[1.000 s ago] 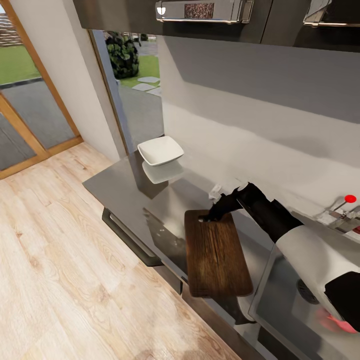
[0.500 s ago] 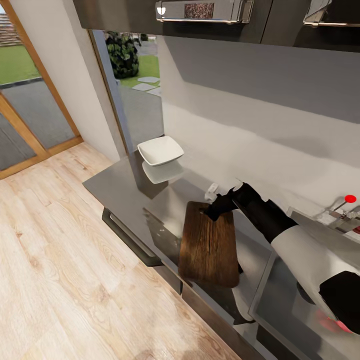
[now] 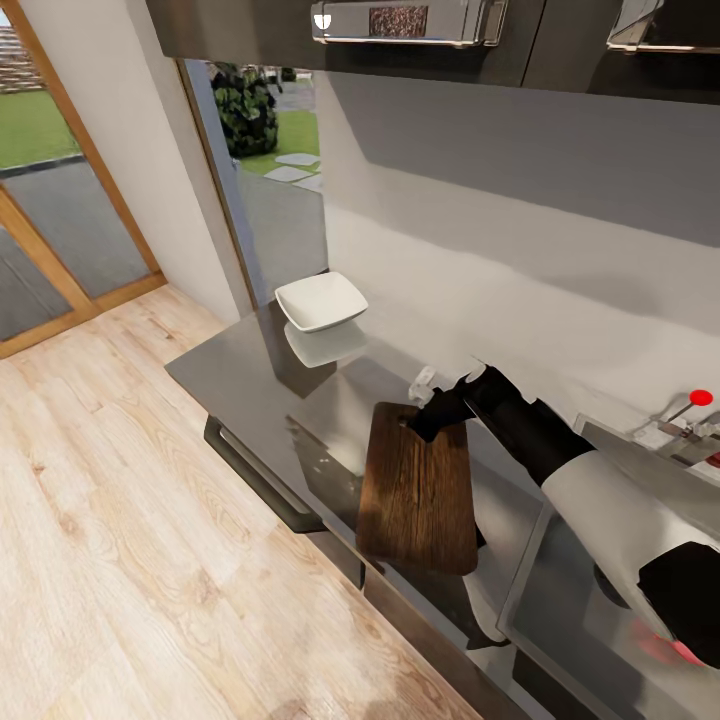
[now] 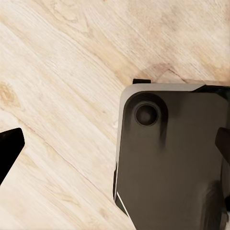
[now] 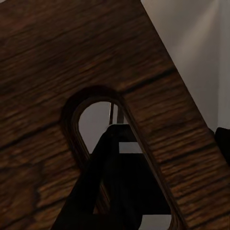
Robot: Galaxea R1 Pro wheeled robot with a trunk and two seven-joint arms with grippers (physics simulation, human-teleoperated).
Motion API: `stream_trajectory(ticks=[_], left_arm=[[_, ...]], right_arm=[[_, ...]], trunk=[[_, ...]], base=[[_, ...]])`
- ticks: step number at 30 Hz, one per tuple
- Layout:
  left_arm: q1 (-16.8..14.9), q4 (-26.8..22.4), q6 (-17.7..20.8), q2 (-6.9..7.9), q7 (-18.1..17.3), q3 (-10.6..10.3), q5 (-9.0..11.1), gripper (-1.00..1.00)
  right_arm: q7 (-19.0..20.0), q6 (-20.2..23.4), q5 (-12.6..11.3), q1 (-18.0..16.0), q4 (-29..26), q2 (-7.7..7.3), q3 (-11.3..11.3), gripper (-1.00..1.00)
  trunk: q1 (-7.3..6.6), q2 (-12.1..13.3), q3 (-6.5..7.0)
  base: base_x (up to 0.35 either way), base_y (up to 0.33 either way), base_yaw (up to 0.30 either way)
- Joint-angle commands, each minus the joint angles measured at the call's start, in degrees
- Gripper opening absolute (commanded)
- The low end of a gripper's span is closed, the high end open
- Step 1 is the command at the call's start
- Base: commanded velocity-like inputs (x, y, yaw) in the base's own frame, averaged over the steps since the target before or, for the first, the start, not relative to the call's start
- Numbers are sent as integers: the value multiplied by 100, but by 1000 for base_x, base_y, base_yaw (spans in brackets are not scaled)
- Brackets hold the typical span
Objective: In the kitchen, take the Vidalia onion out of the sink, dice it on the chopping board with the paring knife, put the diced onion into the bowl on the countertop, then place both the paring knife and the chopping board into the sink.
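Observation:
The dark brown chopping board (image 3: 418,490) hangs tilted over the countertop (image 3: 240,370), near its front edge. My right gripper (image 3: 420,424) is shut on the end with the slot hole. In the right wrist view a black finger (image 5: 120,182) reaches through the oval slot of the board (image 5: 57,57). The white bowl (image 3: 321,300) sits at the back of the countertop, well apart from the board. The sink (image 3: 560,610) lies at the right, and a pinkish-red shape (image 3: 662,645) in it is half hidden by my arm. The onion and the paring knife are out of view. My left gripper (image 4: 115,143) is open over the floor.
A chrome faucet with a red-tipped lever (image 3: 700,397) stands behind the sink. Dark wall cabinets (image 3: 400,25) hang overhead. A cabinet handle (image 3: 255,470) juts out below the counter's front edge. Light wood floor (image 3: 120,540) spreads to the left, by a glass door (image 3: 60,200).
Over the last second my right gripper raised the board's slot end and drew it slightly left, so the board now looks shorter and tilted. Nothing has moved in the last half second.

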Motion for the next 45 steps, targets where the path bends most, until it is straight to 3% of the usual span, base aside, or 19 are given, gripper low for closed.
stream_trajectory(ticks=[1, 18, 26, 33, 45], left_arm=[[-3, 1, -18, -3, 11, 6, 3, 100], [-3, 1, -18, -3, 11, 6, 3, 100], [-3, 1, -18, -3, 11, 6, 3, 100], [-3, 1, -18, -2, 11, 6, 3, 100], [-3, -7, -18, -1, 11, 6, 3, 100]], right_arm=[[46, 24, 62, -2, 161, -5, 12, -100], [69, 35, 67, -2, 148, -18, -44, -100], [67, 61, 63, -2, 109, -31, -242, -100], [67, 68, 63, -2, 97, -40, -607, -100], [72, 68, 63, -2, 90, -56, -653, -100]], trunk=[[5, -6, -10], [5, -6, -10], [5, -6, -10], [5, -6, -10], [5, -6, -10]], base=[[0, 0, 0], [0, 0, 0], [0, 0, 0], [0, 0, 0], [0, 0, 0]])
